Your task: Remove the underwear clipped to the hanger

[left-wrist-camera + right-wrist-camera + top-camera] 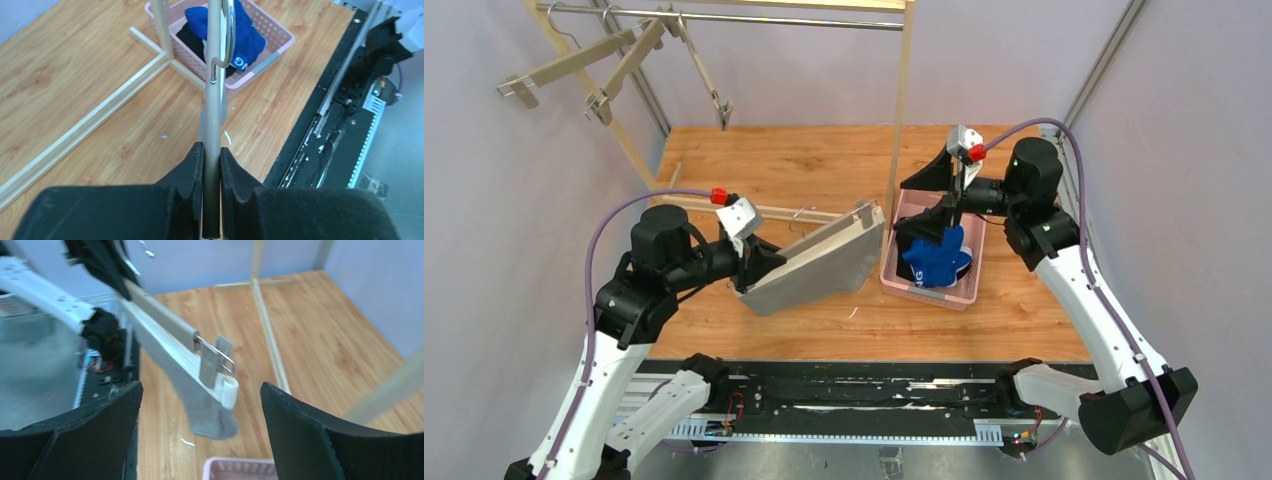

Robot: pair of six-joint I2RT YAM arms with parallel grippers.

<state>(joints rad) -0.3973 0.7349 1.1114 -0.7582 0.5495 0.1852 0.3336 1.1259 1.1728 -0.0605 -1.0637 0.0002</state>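
Underwear count first: the blue briefs with white lettering on the waistband and the black briefs lie bunched together in the pink basket on the right of the worktop, so by my reckoning two of three are off. The grey briefs are the last pair, hanging from the wooden hanger, which is tilted over the worktop just left of the basket, its high end towards the basket rim.

The left hand is clamped tight on the hanger's low end; its wrist view shows both fingers pressed against the bar. The right hand hovers over the basket, spread wide and holding nothing, and its camera looks straight at the metal clip on the hanger's near end.

The grey pair looks plain and smooth, stretched flat along the bar and drooping to a soft point below. That near clip seems to be biting the waistband; the other clip I can't make out. What's left, as I read it: free the grey pair from the clips and drop it in with the others
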